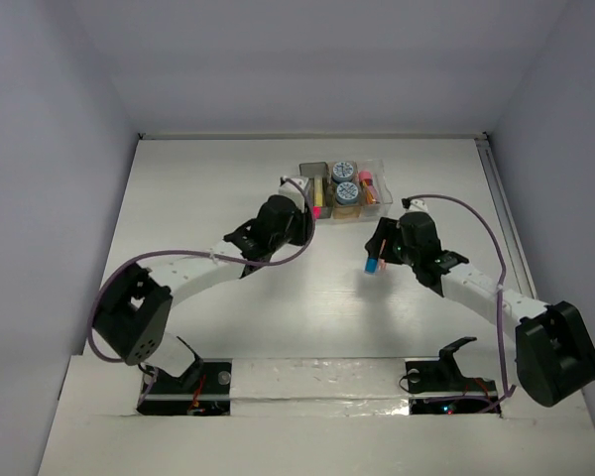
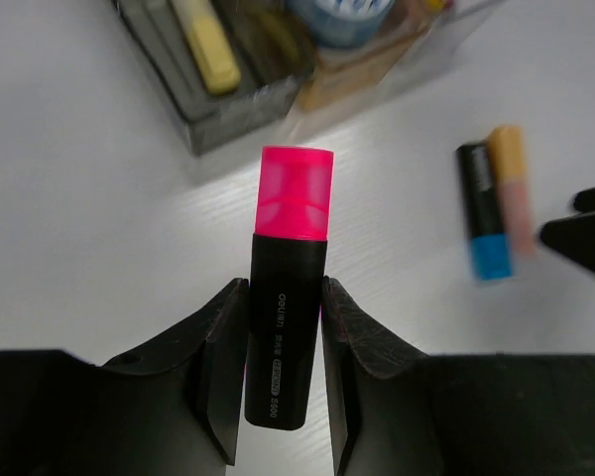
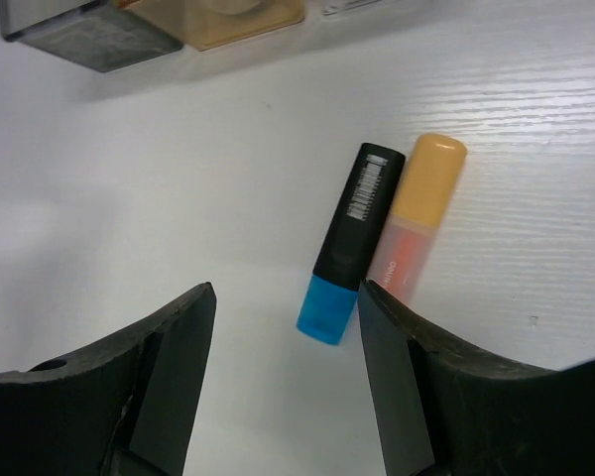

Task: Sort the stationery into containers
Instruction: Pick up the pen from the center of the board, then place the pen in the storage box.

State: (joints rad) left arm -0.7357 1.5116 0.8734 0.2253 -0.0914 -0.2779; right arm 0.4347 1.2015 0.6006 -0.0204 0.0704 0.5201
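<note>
My left gripper is shut on a black highlighter with a pink cap, holding it cap forward just short of the containers. The dark grey bin holds a yellow highlighter. The amber bin holds two blue-and-white discs. A pink-capped tube lies in the clear bin. My right gripper hangs open above the table. A blue-capped highlighter and an orange one lie side by side just ahead of its right finger, touching neither finger.
The bins stand at the back middle of the white table. White walls close in the table on the left, back and right. Both arms reach forward, about a hand's width apart near the bins.
</note>
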